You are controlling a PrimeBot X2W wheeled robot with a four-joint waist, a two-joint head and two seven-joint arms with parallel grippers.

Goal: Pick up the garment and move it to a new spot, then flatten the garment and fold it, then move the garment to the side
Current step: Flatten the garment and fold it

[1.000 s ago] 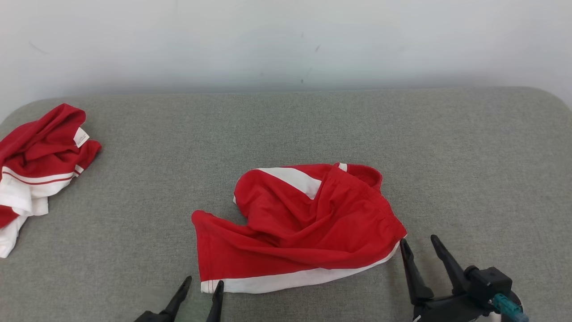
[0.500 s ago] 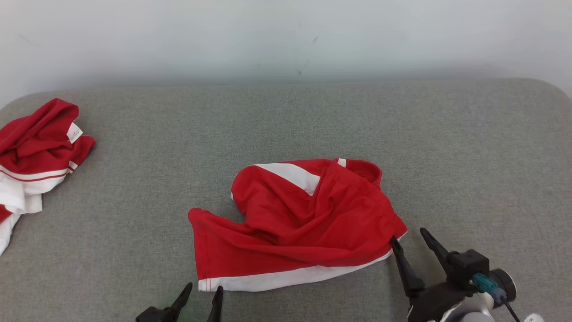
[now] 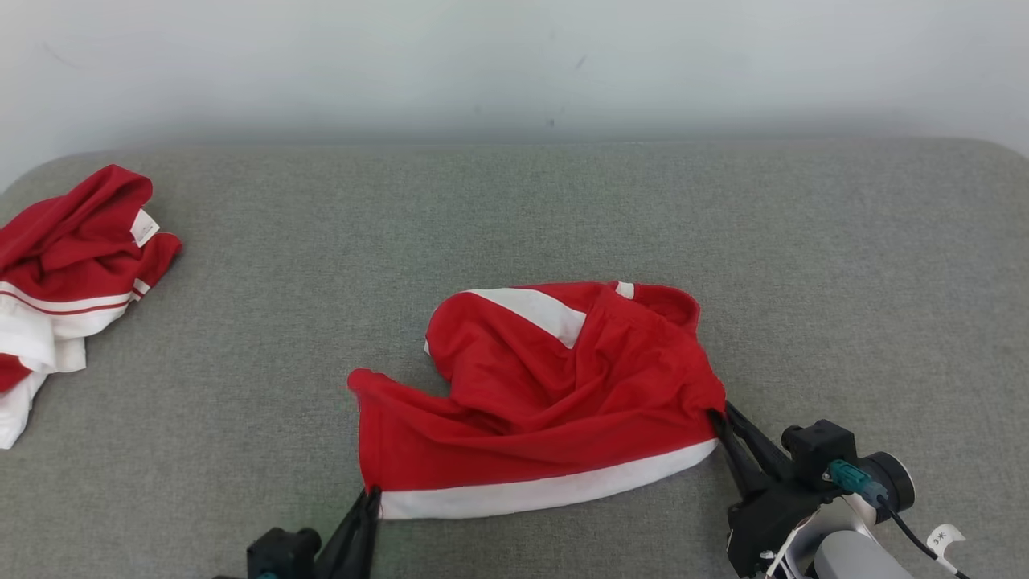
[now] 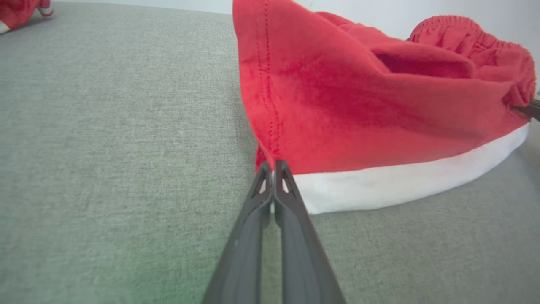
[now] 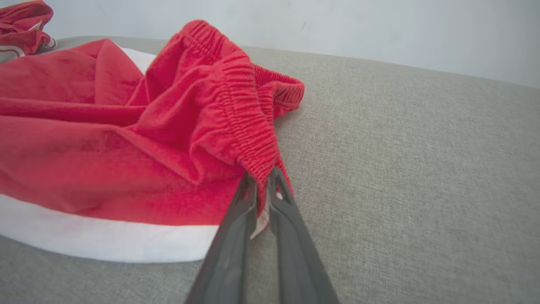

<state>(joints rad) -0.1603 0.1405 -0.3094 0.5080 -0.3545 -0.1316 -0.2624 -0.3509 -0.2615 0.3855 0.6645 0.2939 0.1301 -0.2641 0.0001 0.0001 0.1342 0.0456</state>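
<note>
Lying crumpled at the left edge of the grey tabletop (image 3: 321, 241), a second garment (image 3: 72, 273) is kept well apart from both grippers. The red shorts (image 3: 547, 402) at mid-tabletop are clamped at the near hem corner by the left gripper (image 3: 371, 492), jaws together. Their elastic waistband is pinched in the right gripper (image 3: 718, 414) jaws.

We see a lot of bare grey cushion (image 3: 844, 265) to pass over: all the far side, the whole right side, and a wide gap on the left. The red shorts (image 3: 555, 386) lie bunched in the near middle and block that spot. The jersey shirt (image 3: 64, 257) sits heaped at the left edge. A pale wall (image 3: 514, 64) closes the far side.
</note>
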